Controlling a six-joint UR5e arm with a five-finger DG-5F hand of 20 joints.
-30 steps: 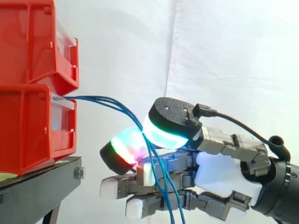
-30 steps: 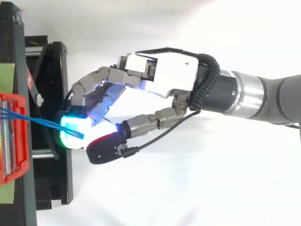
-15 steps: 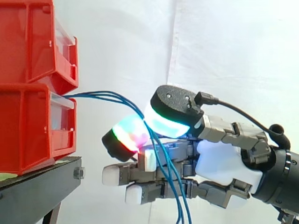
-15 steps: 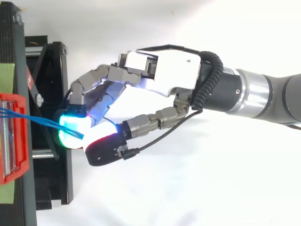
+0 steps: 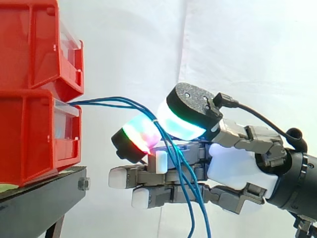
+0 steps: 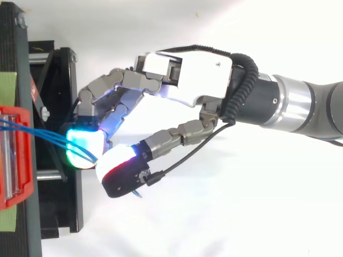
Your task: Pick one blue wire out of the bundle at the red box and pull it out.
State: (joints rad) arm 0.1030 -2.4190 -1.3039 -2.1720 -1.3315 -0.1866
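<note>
Thin blue wire bundle (image 5: 101, 101) runs from lower red plastic bin (image 5: 34, 139) into robot hand (image 5: 233, 168), tails drooping below. Glowing pads (image 5: 141, 139) pinch bundle; single strand unclear. Light, limp, slippery: needs firm pinch.

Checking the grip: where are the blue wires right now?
In the side view, the blue wires run right from the lower red bin into the hand's pinch.

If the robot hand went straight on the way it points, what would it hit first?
The robot hand would likely meet the lower red bin, where the blue wires emerge; its lowest fingers might catch the black stand.
</note>
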